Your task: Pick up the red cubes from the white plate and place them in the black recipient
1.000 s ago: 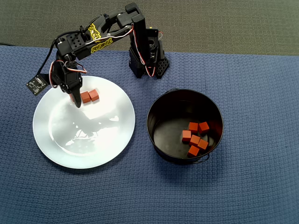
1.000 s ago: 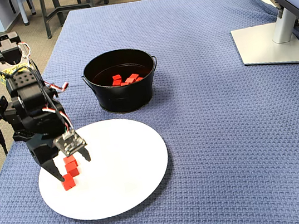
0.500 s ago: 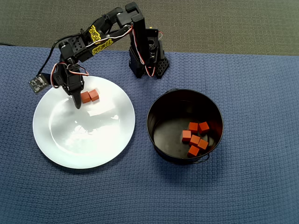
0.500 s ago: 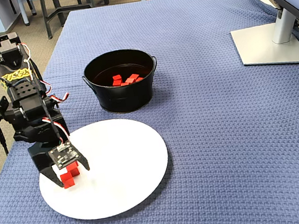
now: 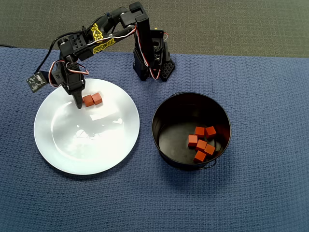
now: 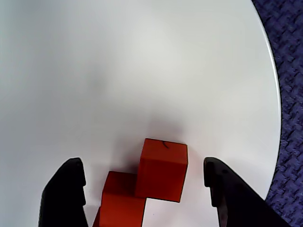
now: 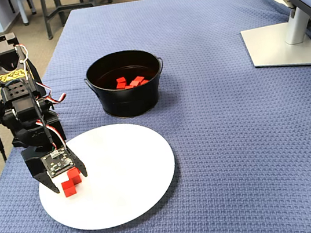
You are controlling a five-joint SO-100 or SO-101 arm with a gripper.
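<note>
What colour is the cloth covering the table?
Blue, a textured weave, clearest in the fixed view: cloth.

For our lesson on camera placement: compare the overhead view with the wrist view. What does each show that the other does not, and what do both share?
Only the overhead view shows the black pot holding six red cubes, and the whole arm. Only the wrist view shows, close up, the open end effector with its fingers either side of the cubes, apart from them. Both share the white plate with touching red cubes and the blue cloth.
</note>
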